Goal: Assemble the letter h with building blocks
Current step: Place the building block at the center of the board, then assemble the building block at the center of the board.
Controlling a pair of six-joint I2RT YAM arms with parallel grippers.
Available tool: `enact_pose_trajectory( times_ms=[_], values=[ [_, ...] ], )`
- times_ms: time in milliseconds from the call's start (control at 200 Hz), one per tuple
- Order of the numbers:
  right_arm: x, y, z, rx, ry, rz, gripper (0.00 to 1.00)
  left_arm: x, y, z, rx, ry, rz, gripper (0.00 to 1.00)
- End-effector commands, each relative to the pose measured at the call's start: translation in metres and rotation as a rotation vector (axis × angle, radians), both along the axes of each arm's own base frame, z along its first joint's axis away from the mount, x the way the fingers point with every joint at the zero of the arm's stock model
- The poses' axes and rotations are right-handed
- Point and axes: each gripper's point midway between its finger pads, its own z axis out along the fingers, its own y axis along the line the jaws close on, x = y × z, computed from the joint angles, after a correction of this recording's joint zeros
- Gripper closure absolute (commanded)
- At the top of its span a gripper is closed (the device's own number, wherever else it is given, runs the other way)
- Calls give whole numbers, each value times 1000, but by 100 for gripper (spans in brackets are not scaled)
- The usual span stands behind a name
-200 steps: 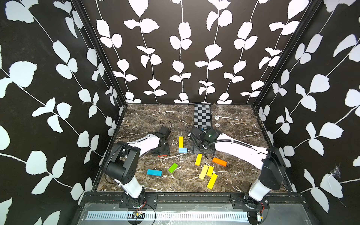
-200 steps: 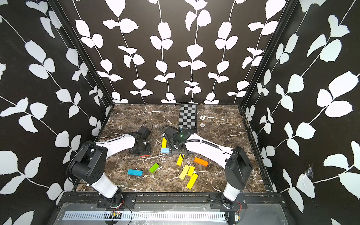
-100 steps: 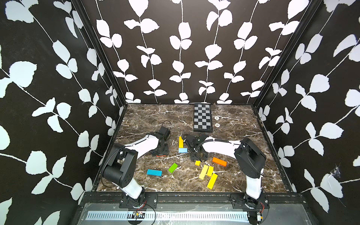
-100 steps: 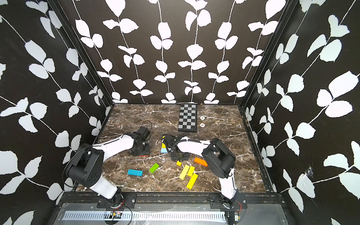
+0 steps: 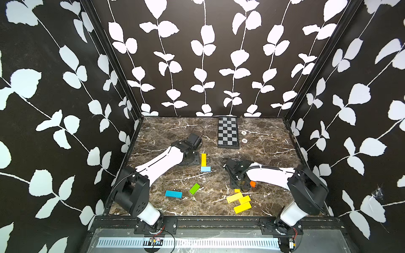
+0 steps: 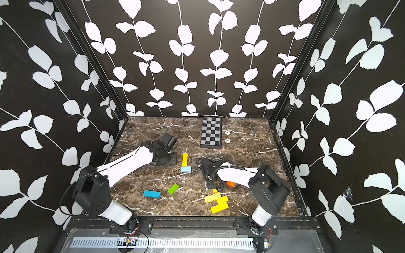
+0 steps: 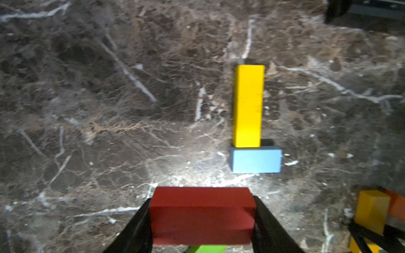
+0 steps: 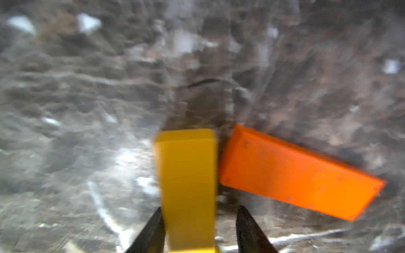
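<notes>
Blocks (image 5: 238, 200) lie spread over the counter (image 5: 263, 149). Mid-counter a long yellow block (image 5: 203, 159) touches a light blue block (image 5: 205, 168) end-on, making an L. The left gripper (image 7: 202, 200) has its jaws clamped on a red block (image 7: 201, 214). The right gripper (image 8: 199, 209) has its jaws apart astride a second yellow block (image 8: 188, 175), one touching it, a gap at the other; an orange block (image 8: 295, 173) lies just beside. A green block (image 5: 194, 188) and a blue block (image 5: 173, 194) lie nearer the front.

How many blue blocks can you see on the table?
2. A light blue block touches the end of the long yellow block in the middle. A darker blue block lies nearer the front, beside the green block. Others may be hidden.
</notes>
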Motion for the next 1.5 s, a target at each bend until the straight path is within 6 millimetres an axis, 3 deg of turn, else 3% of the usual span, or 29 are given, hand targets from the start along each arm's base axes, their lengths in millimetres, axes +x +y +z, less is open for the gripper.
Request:
enact_pose_trajectory(
  times_ms=[0,200,325,430,480,555,595,730,805,880,960,1060,1180,1245,1380,1495],
  values=[
    [0,-14,21,-20,-35,-7,29,-10,-43,-3,-34,36,-57,72],
    [8,-28,74,71,-173,-85,22,-11,-108,-25,-48,73,-133,72],
    [8,-38,98,126,-235,-125,21,-9,-129,-46,-57,112,-142,72],
    [5,-44,105,144,-248,-142,21,-8,-143,-58,-39,123,-163,70],
    [4,-45,106,147,-250,-145,21,-8,-147,-63,-39,135,-166,62],
    [3,-45,106,146,-249,-146,21,-8,-153,-67,-46,143,-169,37],
    [3,-46,106,142,-245,-145,19,-8,-157,-65,-59,137,-174,29],
    [7,-43,110,143,-252,-141,15,-6,-171,-46,-119,96,-198,18],
    [12,-40,117,151,-269,-141,13,-4,-168,-31,-114,68,-198,15],
    [18,-37,122,156,-286,-147,10,-2,-154,-7,-78,20,-188,15],
    [28,-25,122,172,-282,-139,9,2,-132,31,-63,-82,-172,15],
    [43,0,112,174,-235,-96,9,3,-95,78,-82,-205,-144,14],
    [61,32,94,163,-169,-37,9,3,-41,109,-140,-309,-93,10],
    [71,53,83,157,-145,-4,9,2,-11,108,-177,-350,-54,1],
    [92,81,65,104,-116,30,9,-4,53,91,-261,-350,72,1],
    [101,96,42,96,-86,31,11,-14,79,67,-334,-248,140,1]
  ],
)
